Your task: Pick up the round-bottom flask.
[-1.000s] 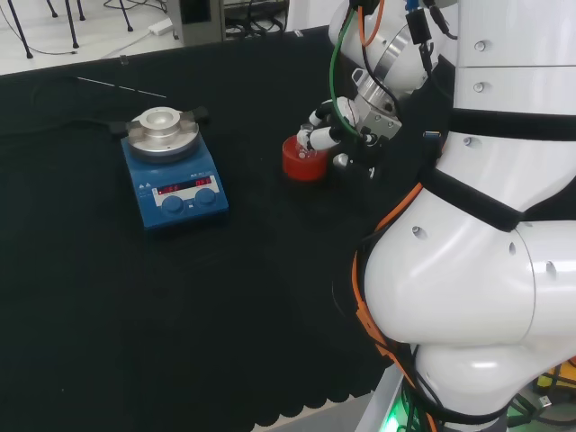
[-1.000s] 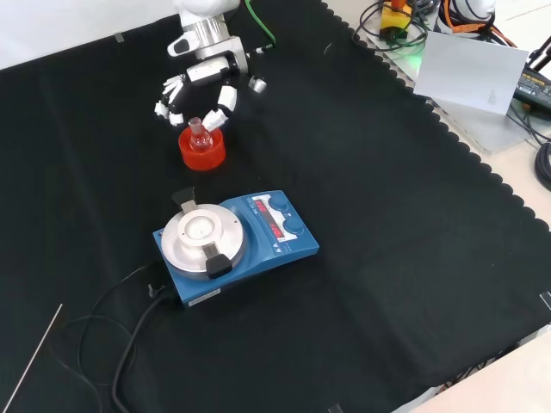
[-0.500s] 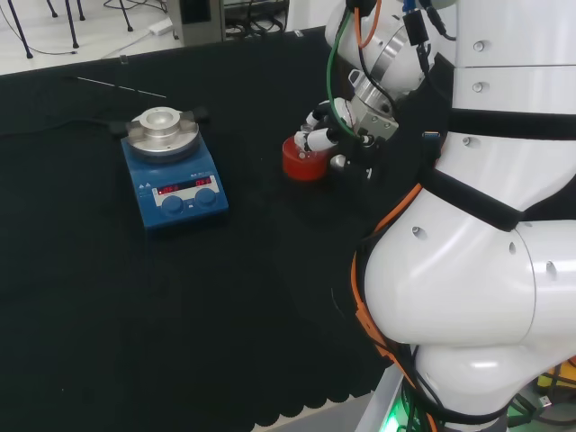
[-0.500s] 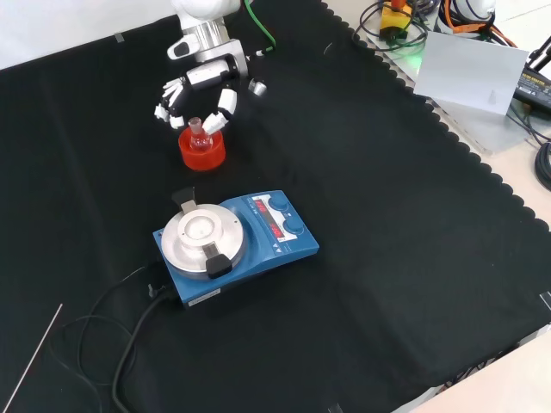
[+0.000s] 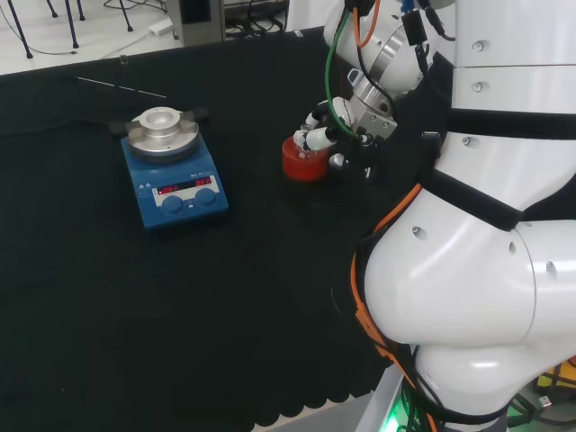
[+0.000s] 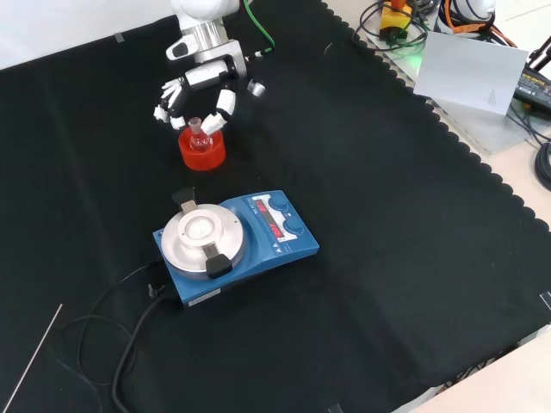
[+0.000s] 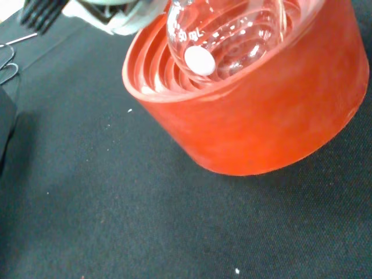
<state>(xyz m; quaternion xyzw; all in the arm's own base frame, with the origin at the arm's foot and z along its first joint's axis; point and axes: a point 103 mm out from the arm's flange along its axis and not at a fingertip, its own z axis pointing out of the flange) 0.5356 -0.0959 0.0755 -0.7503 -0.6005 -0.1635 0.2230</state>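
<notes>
I have the hand (image 6: 200, 84) over the flask (image 6: 199, 132), which sits in its red stand (image 6: 202, 151) just below my fingertips (image 6: 214, 122). The fingers are spread and curved down around the neck, not yet touching the glass as far as I can tell. Over the last second the hand has edged slightly closer to the stand, so I judge I'm in the final approach. In the wrist view the bulb (image 7: 226, 32) rests in the ribbed cup. The hotplate (image 6: 231, 240) stands to one side of the flask, out of the way.
</notes>
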